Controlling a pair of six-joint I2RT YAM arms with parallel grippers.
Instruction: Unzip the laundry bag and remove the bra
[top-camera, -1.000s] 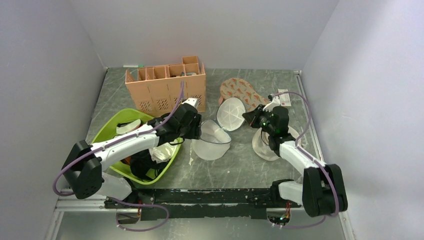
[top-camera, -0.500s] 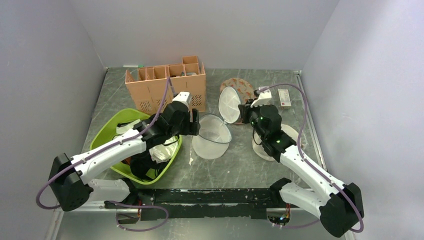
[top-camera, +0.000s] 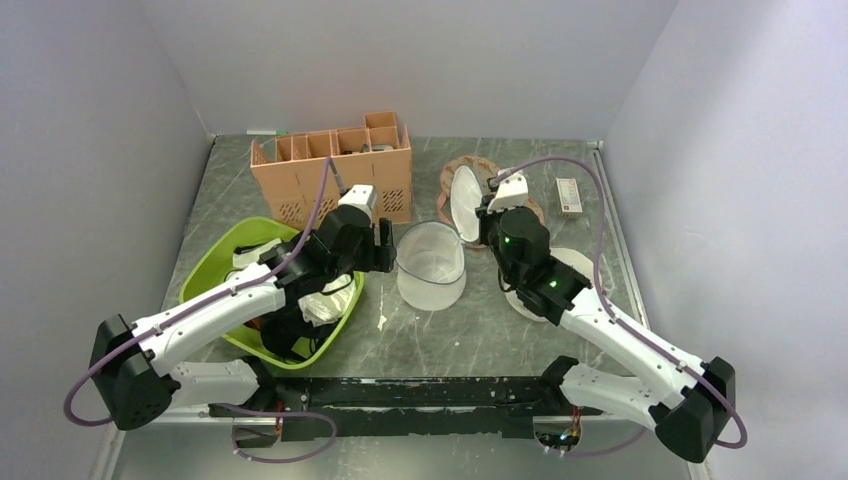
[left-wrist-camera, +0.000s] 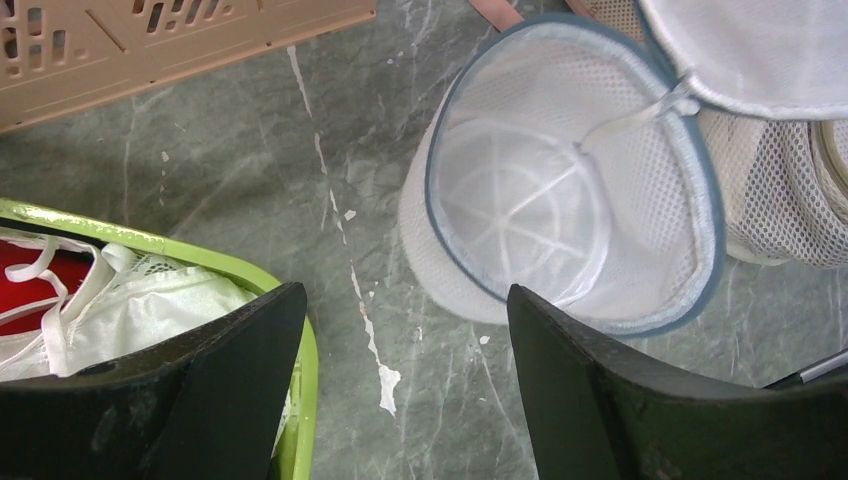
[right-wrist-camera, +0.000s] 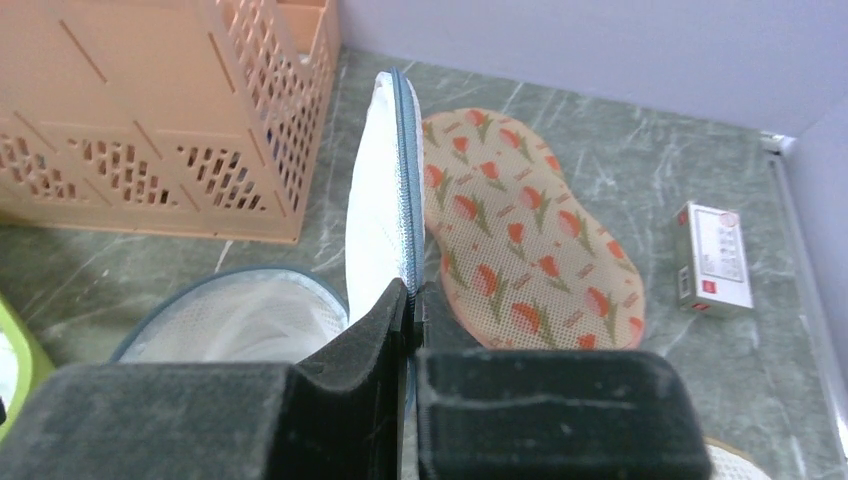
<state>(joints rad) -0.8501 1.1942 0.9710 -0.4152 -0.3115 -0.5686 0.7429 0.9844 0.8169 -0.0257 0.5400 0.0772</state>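
Observation:
The white mesh laundry bag (top-camera: 430, 268) stands unzipped in mid table; in the left wrist view (left-wrist-camera: 560, 190) its inside is empty. My right gripper (top-camera: 482, 215) is shut on the zip edge of its round lid (right-wrist-camera: 385, 180) and holds the lid upright, on edge. My left gripper (left-wrist-camera: 405, 300) is open and empty, just left of the bag, over the bare table beside the basin rim. A white padded garment with black edging (top-camera: 322, 303), apparently the bra, lies in the green basin (top-camera: 215, 262), partly hidden by my left arm.
An orange slotted crate (top-camera: 330, 180) stands at the back. A floral pad (right-wrist-camera: 520, 240) and a small box (right-wrist-camera: 712, 258) lie at the back right. A cream mesh bag (left-wrist-camera: 780, 200) sits under my right arm. Red and black clothes lie in the basin.
My right gripper moved back and up, swinging the lid from face-up to upright on edge. The bag's body rose and stands more upright. My left gripper shifted slightly back, staying open.

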